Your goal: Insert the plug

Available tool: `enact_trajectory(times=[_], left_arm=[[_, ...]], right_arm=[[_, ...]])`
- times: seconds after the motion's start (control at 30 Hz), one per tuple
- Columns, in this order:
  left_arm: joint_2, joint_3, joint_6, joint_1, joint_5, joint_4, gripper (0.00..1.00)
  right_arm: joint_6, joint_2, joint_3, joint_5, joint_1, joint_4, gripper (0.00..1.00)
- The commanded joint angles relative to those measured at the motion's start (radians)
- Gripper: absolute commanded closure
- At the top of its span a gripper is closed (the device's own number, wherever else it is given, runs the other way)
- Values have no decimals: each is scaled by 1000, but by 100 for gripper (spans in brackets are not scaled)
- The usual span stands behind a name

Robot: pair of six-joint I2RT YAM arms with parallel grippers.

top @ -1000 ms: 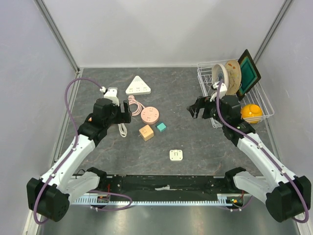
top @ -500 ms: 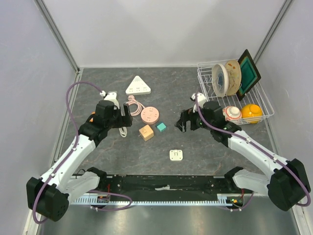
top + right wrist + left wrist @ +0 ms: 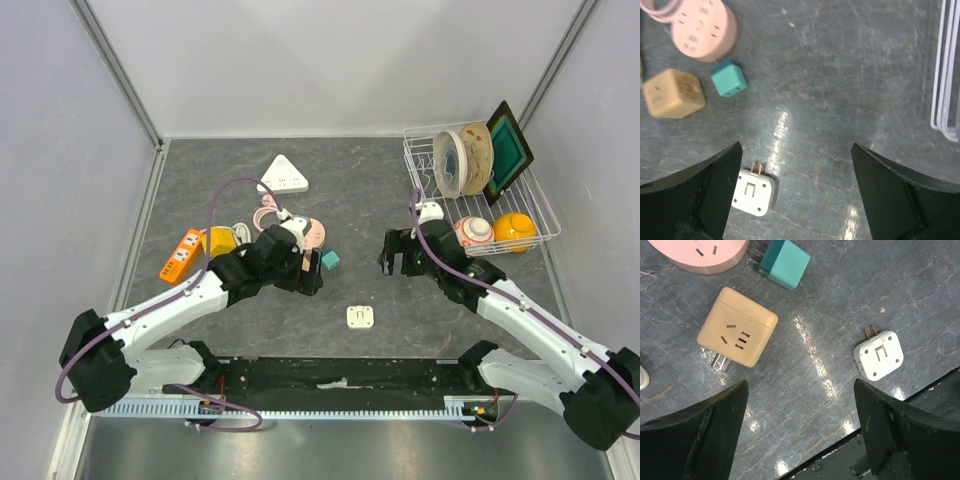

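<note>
Left gripper (image 3: 800,390) is hovering spread over the cube (image 3: 737,326), right gripper (image 3: 796,150) gaping near the plug (image 3: 754,189) by the table's (image 3: 430,325) front edge, apparently readying picks.

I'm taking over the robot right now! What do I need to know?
Left gripper: open, empty, hovering by the tan cube.
Right gripper: open, empty, hovering near the white plug.
Things: the white plug lies loose on the table, pins showing. The teal plug lies beside the pink socket. The triangle strip is farther back.
Done: nothing picked up, nothing plugged in.
Left: grab a plug, line its pins up with a socket and push it in.
</note>
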Motion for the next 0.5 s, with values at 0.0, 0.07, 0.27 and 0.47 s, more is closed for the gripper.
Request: enact_trajectory(times=[0.0, 0.07, 0.27, 0.47], left_arm=[[26, 84, -100, -7, -64, 35, 7], [13, 101, -123, -4, -87, 30, 7], [-67, 77, -145, 43, -137, 18, 7], [-159, 39, -142, 96, -108, -3, 7]], right_arm=[[90, 46, 14, 124, 122, -138, 2], [158, 92, 24, 185, 215, -170, 2], [358, 209, 41, 341, 488, -167, 2], [505, 421, 103, 402, 634, -170, 2]])
